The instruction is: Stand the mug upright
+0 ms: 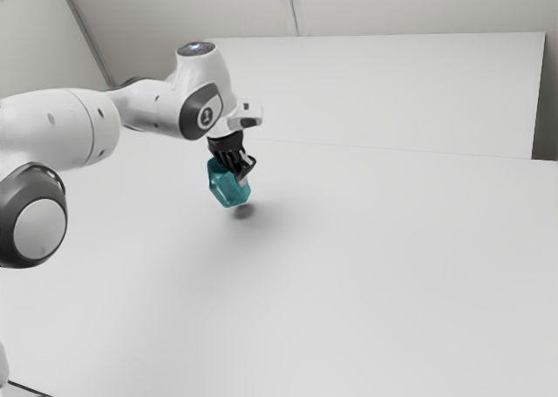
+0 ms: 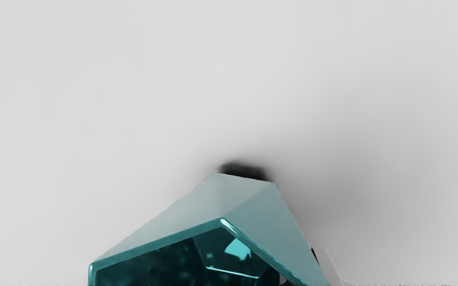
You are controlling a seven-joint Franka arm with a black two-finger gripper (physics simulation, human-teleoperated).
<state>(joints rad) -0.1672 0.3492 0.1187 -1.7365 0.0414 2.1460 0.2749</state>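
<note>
And here, on the arm's dark oval joint cover (image 1: 189, 112), a small pale emblem (image 1: 207, 116) is spotted, but no lettering can be read.

The teal, many-sided mug (image 1: 228, 188) hangs tilted at the end effector (image 1: 244, 168), its wall pinched between the fingers. Flat facets taper from the angular rim toward the narrower base, below the end effector; the glossy, dark interior faces the wrist camera.
</note>
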